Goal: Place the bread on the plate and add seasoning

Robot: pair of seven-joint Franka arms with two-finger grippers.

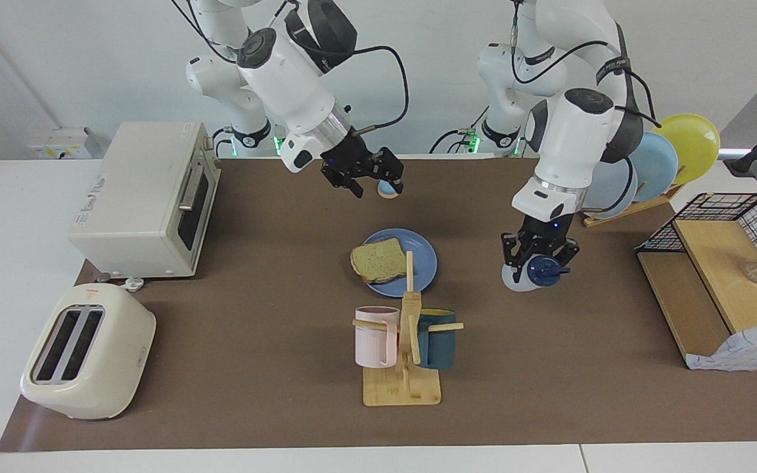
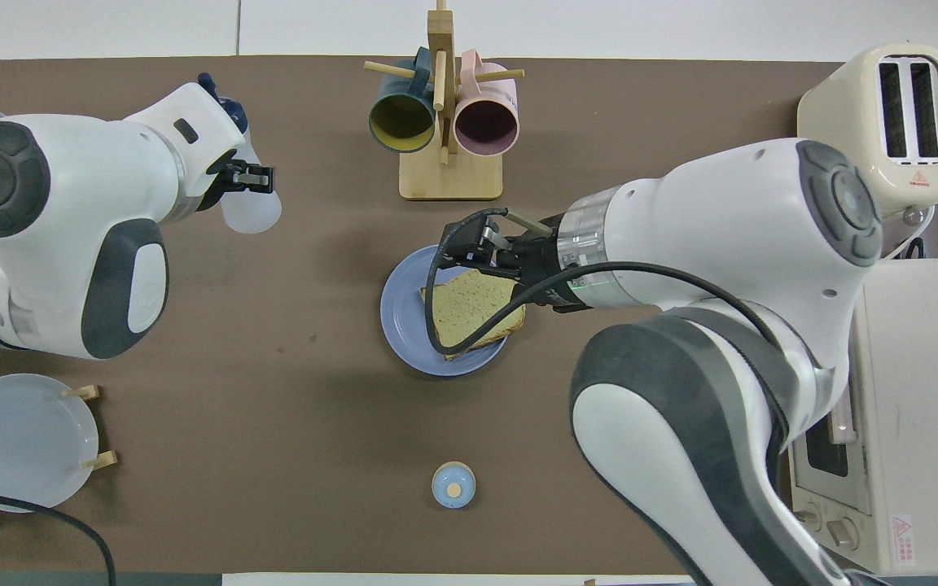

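Bread (image 1: 378, 259) sits on the plate (image 1: 423, 263); seasoning comes next.
My left gripper (image 1: 539, 263) grasps the bottle (image 1: 528, 274) toward the left arm's end; I must carry it over the slice. My right gripper (image 1: 370, 181) hangs released above the table.

Mug rack (image 1: 405, 341) stands just beside the plate (image 1: 421, 266), farther from robots.

Bread (image 2: 469, 313) partly under right arm

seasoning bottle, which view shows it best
Facing view: the seasoning bottle shows its navy cap and pale body, gripped by the left pincer. In the overhead view the left arm hides most of it, leaving part of the body.
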